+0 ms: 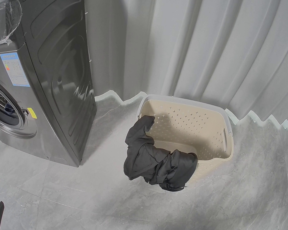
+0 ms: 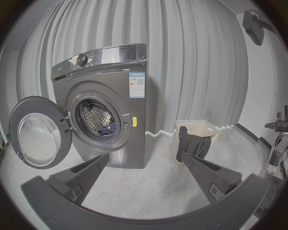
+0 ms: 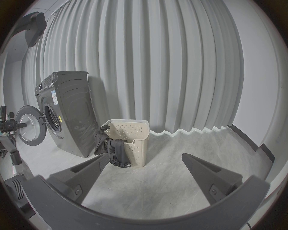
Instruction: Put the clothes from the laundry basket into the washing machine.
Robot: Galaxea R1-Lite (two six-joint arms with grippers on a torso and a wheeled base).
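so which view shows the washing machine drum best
The left wrist view. It looks nearly straight into the drum, past the open door: the perforated metal wall and a dark garment inside are plain. The head view catches only part of the opening at its edge; the right wrist view sees it obliquely.

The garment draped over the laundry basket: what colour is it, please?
The garment is plain dark grey, clearest in the head view.

Curtain: a white curtain (image 1: 199, 39) is hanging in long folds.
Floor: a grey streaky floor (image 1: 101, 200) is spreading out below.
Wall: a plain white wall (image 3: 261, 89) is standing beside it.
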